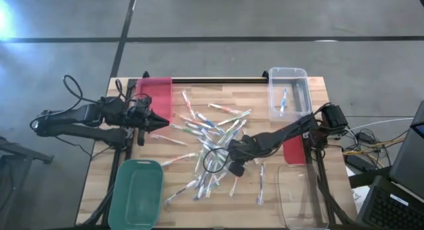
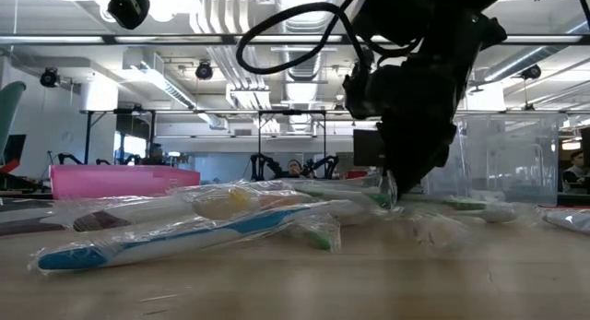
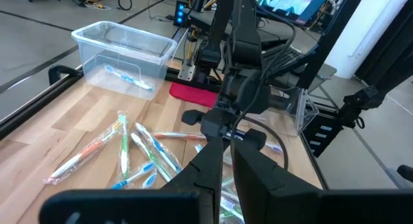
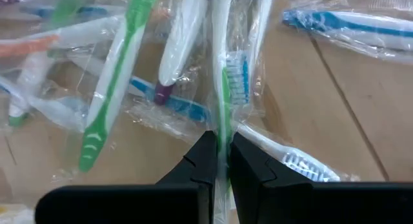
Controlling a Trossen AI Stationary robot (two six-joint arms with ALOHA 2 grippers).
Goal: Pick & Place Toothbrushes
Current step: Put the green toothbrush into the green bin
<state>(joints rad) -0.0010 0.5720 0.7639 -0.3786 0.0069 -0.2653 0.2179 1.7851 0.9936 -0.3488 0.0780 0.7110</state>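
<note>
Early on: one toothbrush (image 1: 283, 101) in the clear bin (image 1: 301, 75), most toothbrushes (image 1: 212, 124) loose on the table (image 1: 311, 91). Right gripper (image 4: 221, 161) pinches a wrapped toothbrush (image 4: 224, 95); left gripper (image 1: 165, 124) waits, fingers closed, empty.

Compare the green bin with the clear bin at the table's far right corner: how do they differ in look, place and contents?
The green bin is opaque and sits at the near left edge; the clear bin is see-through and sits at the far right corner. The green bin shows nothing inside, while the clear bin holds a wrapped toothbrush. Both are rectangular open-topped containers.
</note>
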